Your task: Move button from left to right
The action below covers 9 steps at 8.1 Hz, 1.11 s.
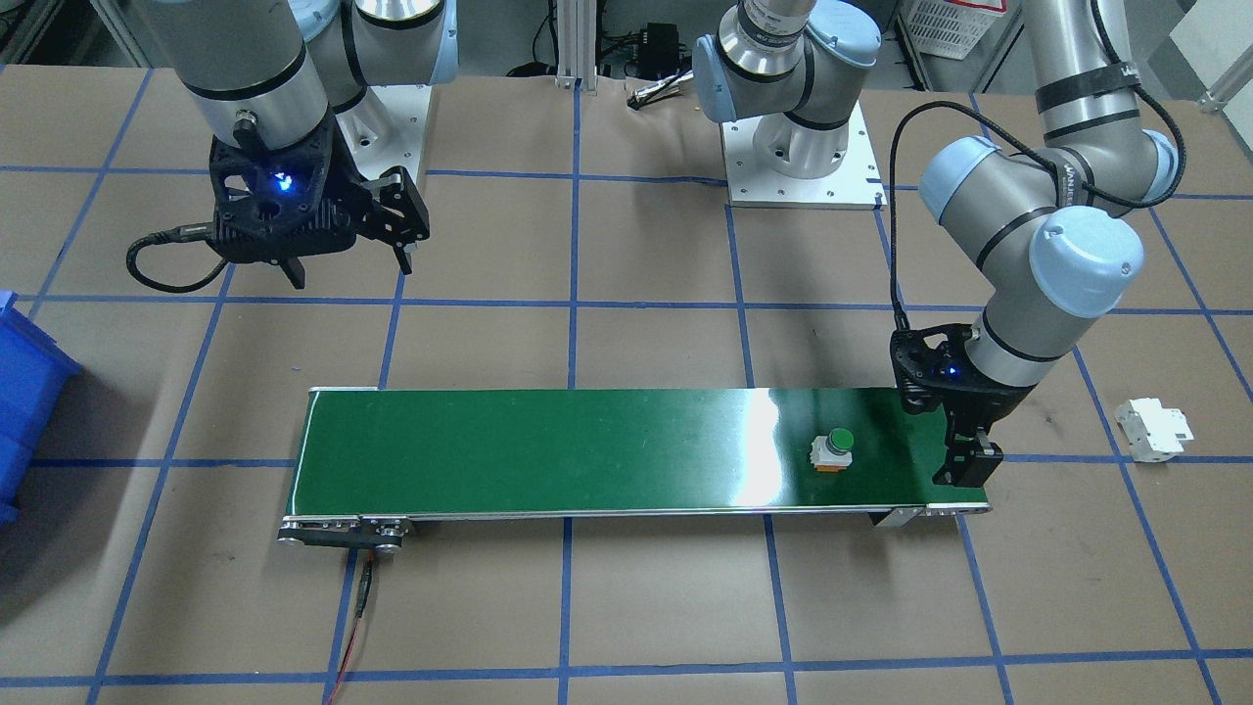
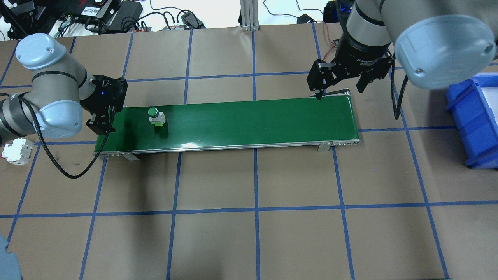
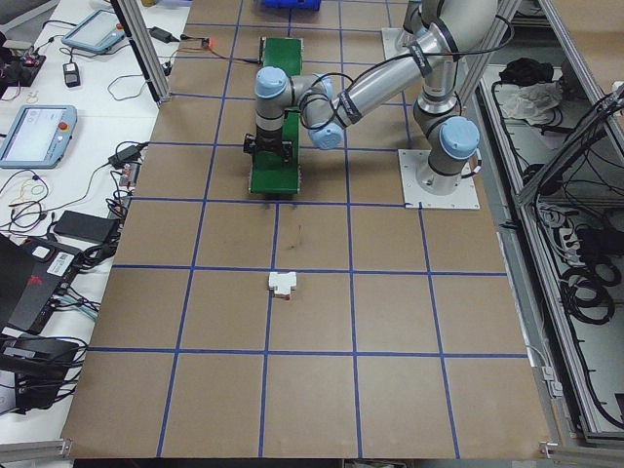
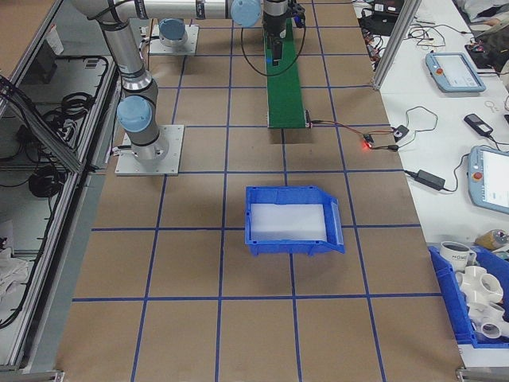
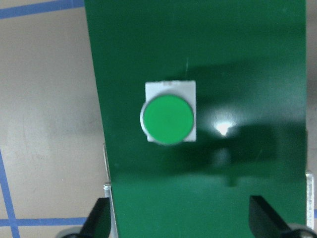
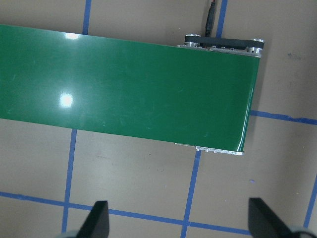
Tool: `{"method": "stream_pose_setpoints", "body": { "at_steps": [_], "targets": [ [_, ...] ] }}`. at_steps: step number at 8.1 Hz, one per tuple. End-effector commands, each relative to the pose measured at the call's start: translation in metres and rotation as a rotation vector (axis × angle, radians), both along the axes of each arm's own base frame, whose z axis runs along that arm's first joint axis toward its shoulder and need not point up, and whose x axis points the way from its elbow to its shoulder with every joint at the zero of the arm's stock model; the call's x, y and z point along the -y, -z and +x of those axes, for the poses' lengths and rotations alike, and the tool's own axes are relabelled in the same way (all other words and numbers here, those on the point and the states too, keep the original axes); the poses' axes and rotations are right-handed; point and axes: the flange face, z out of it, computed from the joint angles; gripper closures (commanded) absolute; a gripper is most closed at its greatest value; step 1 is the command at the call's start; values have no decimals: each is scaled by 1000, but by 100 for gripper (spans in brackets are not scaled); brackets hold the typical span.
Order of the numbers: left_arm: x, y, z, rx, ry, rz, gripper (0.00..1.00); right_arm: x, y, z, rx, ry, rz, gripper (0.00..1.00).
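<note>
A small push button [image 2: 156, 116] with a round green cap, white square body and orange base stands upright on a long green conveyor belt [image 2: 249, 120], near the belt's end on the robot's left. The left claw [image 1: 964, 460] hangs over that end of the belt, a short way from the button and not touching it. In the left wrist view its two black fingertips [image 5: 96, 220] sit wide apart at the bottom corners, with the button ahead of them and between their lines; the claw holds nothing.

The right claw [image 2: 338, 83] hovers over the far edge of the belt's opposite end, fingers spread wide, also empty. Its wrist view shows only bare belt and brown paper-covered table [image 2: 249, 217] with blue tape grid lines beneath it.

The button looks delivered to the belt on the left, but it is well short of the right claw. Travel along the belt and pickup at the right end appear still to come.
</note>
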Motion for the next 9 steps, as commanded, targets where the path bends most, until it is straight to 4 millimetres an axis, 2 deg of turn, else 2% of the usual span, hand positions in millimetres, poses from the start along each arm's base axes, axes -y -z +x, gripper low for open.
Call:
{"method": "stream_pose_setpoints", "body": {
  "at_steps": [1, 3, 5, 6, 7, 8, 9],
  "targets": [
    [1, -7, -1, -12, -1, -19, 0, 8, 2, -1, -16, -15, -33, 0],
    [1, -16, -5, -102, -157, -49, 0, 16, 17, -8, -98, -71, -18, 0],
    [-8, -30, -15, -190, -415, -34, 0, 23, 26, -4, -62, -74, -15, 0],
    [-10, -34, -21, -205, -527, -31, 0, 36, 30, 2, -13, -70, -57, 0],
    [-10, -36, -28, -211, -569, -30, 0, 54, 38, 4, -1, -70, -126, 0],
    [-13, -43, -50, -220, -619, -36, 0, 70, 57, 9, 33, -58, -134, 0],
    [-17, -52, -78, -236, -753, -39, 0, 75, 68, 14, 83, 15, -107, 0]
  ]
}}
